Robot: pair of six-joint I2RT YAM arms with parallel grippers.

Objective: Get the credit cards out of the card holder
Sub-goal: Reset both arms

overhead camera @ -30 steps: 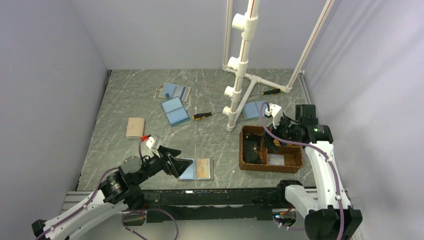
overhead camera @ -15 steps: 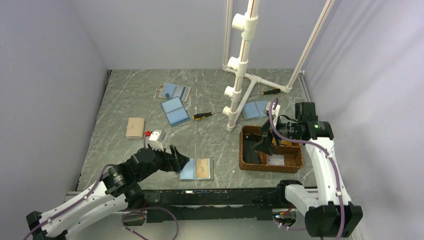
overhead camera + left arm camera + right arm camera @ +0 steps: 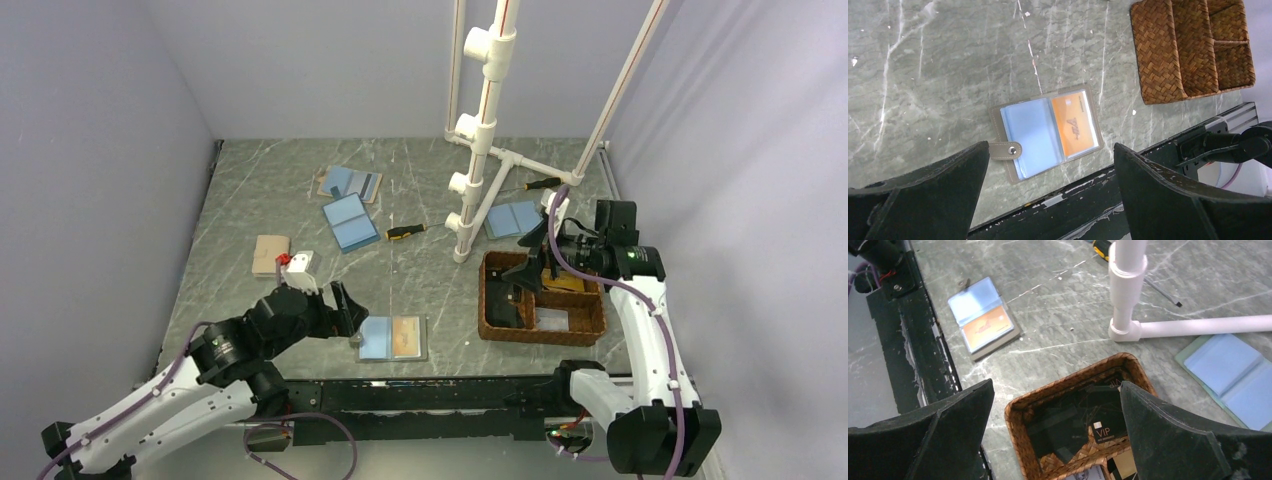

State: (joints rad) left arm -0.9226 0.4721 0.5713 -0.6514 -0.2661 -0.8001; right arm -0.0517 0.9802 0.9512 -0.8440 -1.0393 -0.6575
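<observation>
The card holder lies open and flat near the table's front edge. It also shows in the left wrist view and the right wrist view. One leaf is light blue; the other holds an orange credit card. My left gripper is open and empty, raised just left of the holder. My right gripper is open and empty above the brown wicker tray. Several dark cards, one marked VIP, lie in the tray.
Other open blue holders lie at the back left, the middle and behind the tray. A tan closed holder lies at the left. A white pipe stand and two screwdrivers are mid-table. A black rail runs along the front edge.
My left gripper has pulled back to the left off the card holder. My right gripper has lifted a little from the tray and turned; it holds nothing.
</observation>
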